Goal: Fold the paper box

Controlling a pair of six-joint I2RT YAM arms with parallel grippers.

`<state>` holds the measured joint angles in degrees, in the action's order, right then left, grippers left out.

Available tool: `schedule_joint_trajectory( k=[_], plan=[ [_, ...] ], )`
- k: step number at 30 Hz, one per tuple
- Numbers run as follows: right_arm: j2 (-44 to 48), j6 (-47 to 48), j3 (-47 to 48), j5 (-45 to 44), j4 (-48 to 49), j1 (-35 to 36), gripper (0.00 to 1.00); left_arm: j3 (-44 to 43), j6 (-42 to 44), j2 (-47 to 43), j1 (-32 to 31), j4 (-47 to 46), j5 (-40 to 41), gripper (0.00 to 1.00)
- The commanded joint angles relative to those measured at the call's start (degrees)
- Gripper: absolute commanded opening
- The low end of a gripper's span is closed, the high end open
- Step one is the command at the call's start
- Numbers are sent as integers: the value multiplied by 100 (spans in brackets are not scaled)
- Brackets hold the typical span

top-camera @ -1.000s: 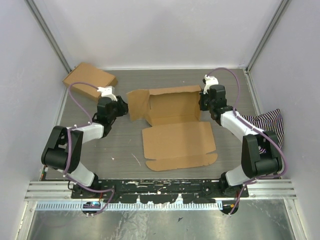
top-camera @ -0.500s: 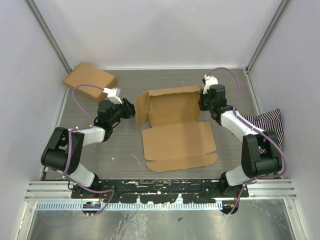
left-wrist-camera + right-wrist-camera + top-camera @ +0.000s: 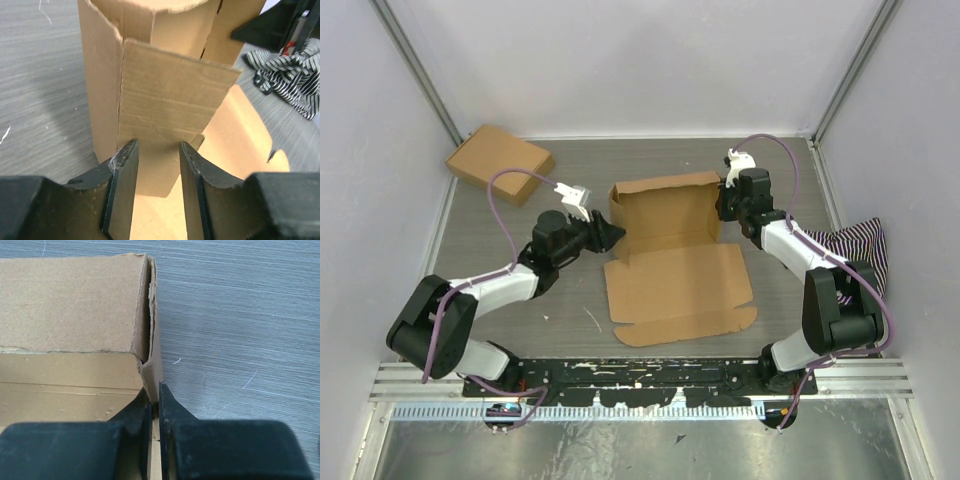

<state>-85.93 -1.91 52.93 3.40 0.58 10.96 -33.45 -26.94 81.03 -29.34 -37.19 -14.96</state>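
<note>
paper box (image 3: pixel 675 275) middle of desk (image 3: pixel 565 335), lid panel flat toward bases. left gripper (image 3: pixel 612 236) nearer loose left flap (image 3: pixel 170 95): fingers (image 3: pixel 124 175) apart, flap upright dead ahead, bottom edge between them. right gripper (image 3: pixel 722 206) fingers clamped on right wall (image 3: pixel 154 340). right wrist view shows that wall's layers gaping, top view doesn't.

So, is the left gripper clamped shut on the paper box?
No, the left gripper is open, its fingers apart before a flap of the paper box.
</note>
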Motion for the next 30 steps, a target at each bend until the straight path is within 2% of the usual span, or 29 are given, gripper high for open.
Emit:
schedule_joint_trajectory(
  k=[1, 6, 16, 22, 27, 30],
  plan=[
    [-32, -160, 130, 310, -169, 5, 2, -212, 375, 206, -196, 357, 485, 45],
    [35, -167, 74, 400, -163, 10, 2, -460, 408, 550, -225, 397, 663, 45],
    [24, -237, 32, 620, -116, 10, 2, -703, 601, 568, -364, 538, 1504, 47],
    [72, -299, 45, 683, -145, 50, 2, -988, 576, 884, -439, 602, 1797, 46],
    [60, -371, 61, 542, -251, 187, 3, -1370, 672, 1145, -625, 1054, 2459, 42],
    [37, -474, 124, 407, -404, 338, 2, -1866, 763, 1291, -790, 1974, 3335, 30]
  ],
)
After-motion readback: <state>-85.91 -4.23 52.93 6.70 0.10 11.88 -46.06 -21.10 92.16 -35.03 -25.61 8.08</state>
